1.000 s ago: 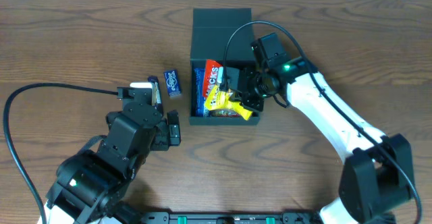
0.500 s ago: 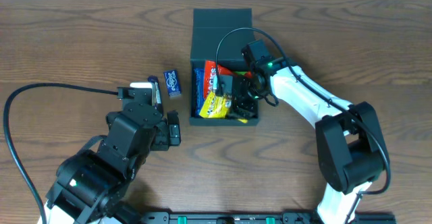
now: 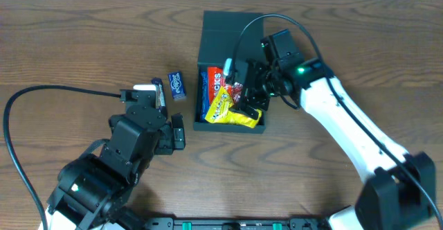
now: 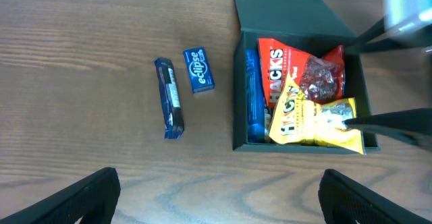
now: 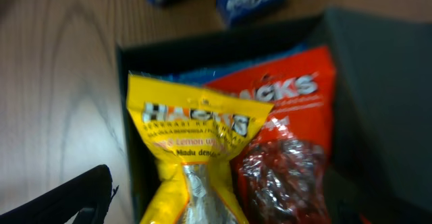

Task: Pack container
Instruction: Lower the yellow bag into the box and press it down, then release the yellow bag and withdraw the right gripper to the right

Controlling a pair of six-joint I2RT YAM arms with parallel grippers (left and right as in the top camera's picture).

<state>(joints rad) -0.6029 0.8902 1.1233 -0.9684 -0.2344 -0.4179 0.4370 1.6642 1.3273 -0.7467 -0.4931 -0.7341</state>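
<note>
The container (image 3: 228, 29) is a dark square box in mid-table, its flap lid lying open at the back. In it lie a red Hacks packet (image 3: 218, 84), a yellow Hacks packet (image 3: 228, 112) at the front and a blue packet (image 3: 203, 95) along the left wall. My right gripper (image 3: 246, 95) hangs open over the box's right half. In the right wrist view the yellow packet (image 5: 196, 143) lies loose below the wide jaws, beside the red one (image 5: 283, 116). Left of the box, my left gripper (image 4: 217, 177) stands open over bare wood.
A blue Eclipse pack (image 4: 200, 70) and a long blue bar (image 4: 169, 99) lie on the wooden table (image 4: 81, 62) left of the container wall (image 4: 237, 89). The right arm's black cable (image 3: 239, 39) loops over the lid.
The right gripper has opened and let go of the yellow packet, which now rests in the front of the box. The right arm has drawn back slightly. The left arm has not moved.
</note>
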